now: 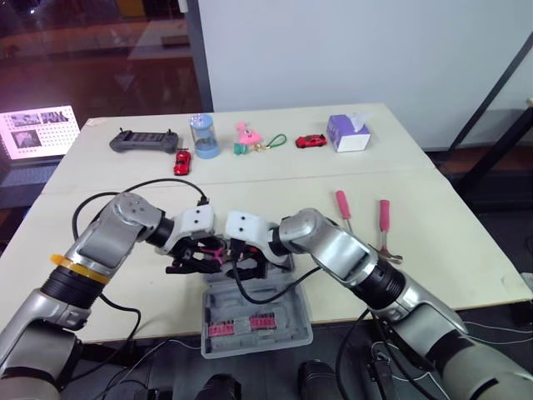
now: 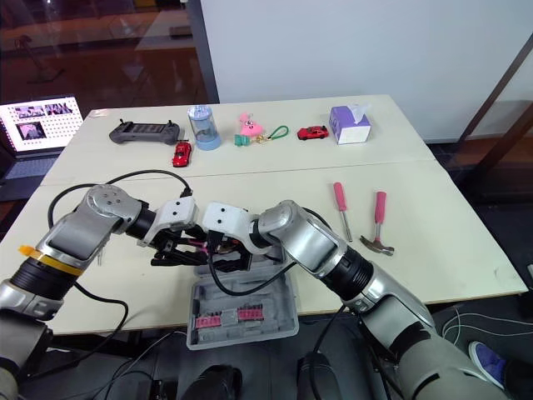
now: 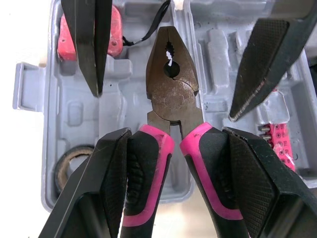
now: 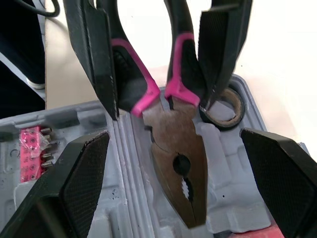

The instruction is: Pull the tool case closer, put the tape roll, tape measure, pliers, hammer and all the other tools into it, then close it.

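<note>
1. Your left gripper is clamped on the pliers. Each black finger presses the outside of a pink-and-black handle.
2. Your right gripper is spread wide. Its two fingers straddle the pliers' metal head and touch nothing.
3. The pliers hang over the far half of the tool case, head pointing to the right gripper. You can't tell whether the head touches the moulded tray.
4. The tool case lies open at the near edge of the table, centre-left, under both grippers.
5. The tape roll sits in a corner pocket of that far half, just beside a left finger.
6. A red item is in another pocket of the same half. You can't tell if it's the tape measure.
7. A strip of pink bits is in the near half.
8. The hammer and a screwdriver, both pink-handled, lie side by side on the table. They are to the right of the case and well apart from it.
9. Along the far side of the table are:
   - a controller
   - a blue-lidded jar
   - two red toy cars
   - a pink toy
   - a tissue box
</note>
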Motion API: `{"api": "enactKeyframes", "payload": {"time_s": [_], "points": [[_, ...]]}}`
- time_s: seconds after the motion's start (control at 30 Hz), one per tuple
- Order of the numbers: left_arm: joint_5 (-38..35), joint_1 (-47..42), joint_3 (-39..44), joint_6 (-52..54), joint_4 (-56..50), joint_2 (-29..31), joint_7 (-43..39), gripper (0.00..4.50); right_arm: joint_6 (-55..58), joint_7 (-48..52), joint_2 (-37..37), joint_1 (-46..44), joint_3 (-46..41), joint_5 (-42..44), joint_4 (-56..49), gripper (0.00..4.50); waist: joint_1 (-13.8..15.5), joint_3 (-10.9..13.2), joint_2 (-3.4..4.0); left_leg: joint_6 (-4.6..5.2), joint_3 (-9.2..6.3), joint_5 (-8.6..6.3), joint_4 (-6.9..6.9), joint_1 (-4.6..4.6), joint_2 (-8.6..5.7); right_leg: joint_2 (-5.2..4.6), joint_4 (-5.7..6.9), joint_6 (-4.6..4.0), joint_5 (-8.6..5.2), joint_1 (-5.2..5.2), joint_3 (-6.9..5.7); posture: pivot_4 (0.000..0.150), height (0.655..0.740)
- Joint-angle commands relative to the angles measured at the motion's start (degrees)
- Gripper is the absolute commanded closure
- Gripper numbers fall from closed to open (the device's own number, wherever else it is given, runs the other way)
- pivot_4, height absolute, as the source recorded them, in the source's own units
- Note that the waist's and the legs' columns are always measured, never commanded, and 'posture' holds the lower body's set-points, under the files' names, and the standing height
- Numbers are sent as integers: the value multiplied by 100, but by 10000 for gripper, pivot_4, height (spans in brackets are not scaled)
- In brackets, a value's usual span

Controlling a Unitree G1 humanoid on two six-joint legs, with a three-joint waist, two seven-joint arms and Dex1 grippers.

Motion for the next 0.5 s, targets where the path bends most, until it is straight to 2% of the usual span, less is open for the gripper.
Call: {"api": "enactKeyframes", "payload": {"time_s": [0.03,0.07,0.1,0.2,0.23,0.27,0.5], "points": [[-19,-79,87,11,-190,9,-16,20883,-42,38,109,-50,-84,-5,-126,5606,0,0,0,0,0,0,0,0,0,0,0,0,0,0,0,1500,7400],[-22,-73,90,18,-201,8,-13,20883,-34,42,112,-46,-80,-8,-135,7742,0,0,0,0,0,0,0,0,0,0,0,0,0,0,0,1500,7400],[-30,-65,97,31,-218,11,-14,20883,-25,46,120,-39,-79,-7,-142,12236,0,0,0,0,0,0,1,0,0,0,1,0,0,0,0,1500,7400],[-57,-42,110,63,-265,20,-27,20883,-41,52,134,-10,-56,-27,-120,26844,0,0,0,0,0,0,1,0,0,0,1,0,0,0,0,1500,7400],[-61,-38,114,73,-276,19,-26,20883,-49,56,138,-1,-53,-35,-111,33016,0,0,0,0,0,0,1,0,0,0,1,0,0,0,0,1500,7400],[-58,-32,123,80,-289,15,-30,20883,-52,70,140,8,-54,-43,-111,34432,0,-1,1,0,0,0,1,0,0,0,1,0,0,0,0,1500,7400],[-74,-71,204,58,-190,-102,44,20883,-62,118,150,36,-77,-67,-118,34434,0,-1,0,0,0,0,5,0,-1,-1,5,0,0,0,0,1500,7400]]}}
